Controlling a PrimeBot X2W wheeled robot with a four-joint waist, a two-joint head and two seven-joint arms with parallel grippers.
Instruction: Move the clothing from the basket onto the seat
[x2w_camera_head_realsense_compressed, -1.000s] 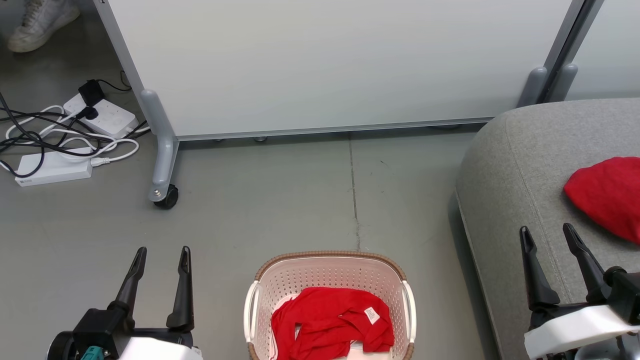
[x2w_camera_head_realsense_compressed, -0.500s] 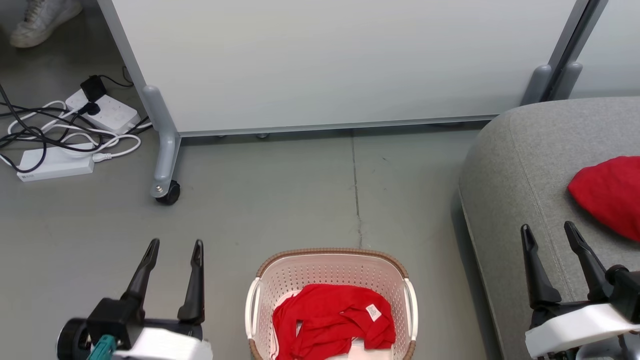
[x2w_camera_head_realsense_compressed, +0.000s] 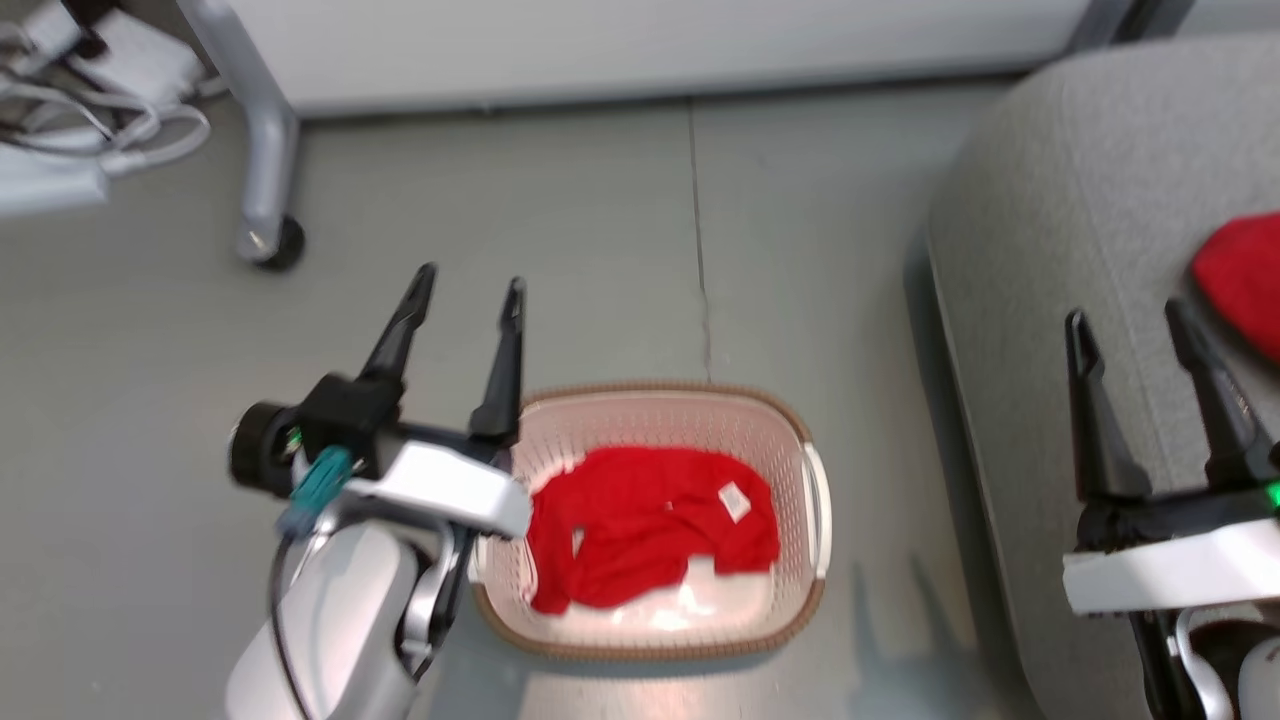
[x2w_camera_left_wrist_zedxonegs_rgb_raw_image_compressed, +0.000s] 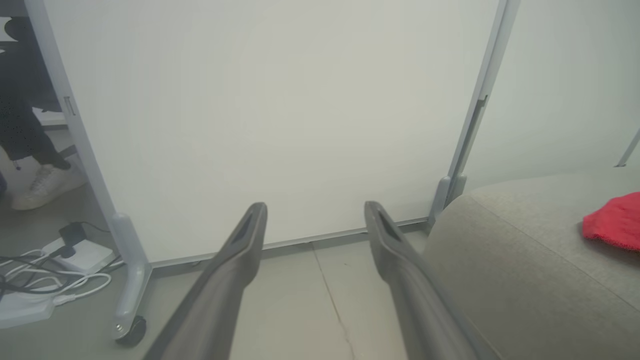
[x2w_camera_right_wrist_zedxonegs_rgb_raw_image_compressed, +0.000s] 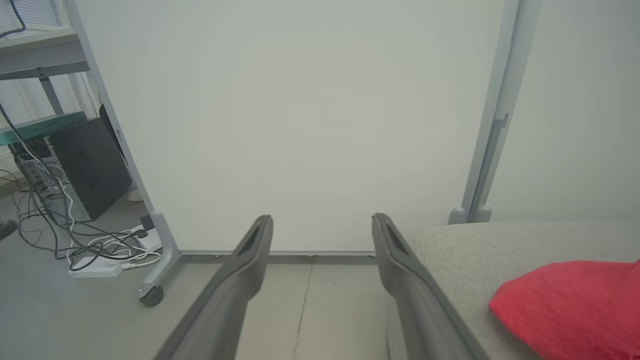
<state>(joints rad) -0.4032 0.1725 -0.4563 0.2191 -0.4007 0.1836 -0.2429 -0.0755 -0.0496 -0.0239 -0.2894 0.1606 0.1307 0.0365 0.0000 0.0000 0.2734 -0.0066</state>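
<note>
A crumpled red garment with a small white label lies in the cream perforated basket on the floor. My left gripper hangs open and empty above the basket's left rim, fingers pointing away. Over the grey seat my right gripper stands open and empty. Another red piece of clothing rests on the seat at the far right, just beyond the right fingers. The left wrist view shows this piece on the seat, and the right wrist view shows it on the cushion.
A pale partition panel on a castor leg stands behind the basket. Power strips and tangled cables lie on the floor at the far left. A person's shoe and leg show beside the panel, and a dark computer case.
The head camera has tilted down, so the basket sits higher in view. My left gripper has moved forward and to the right, now over the basket's left rim. The right gripper has also moved a little.
</note>
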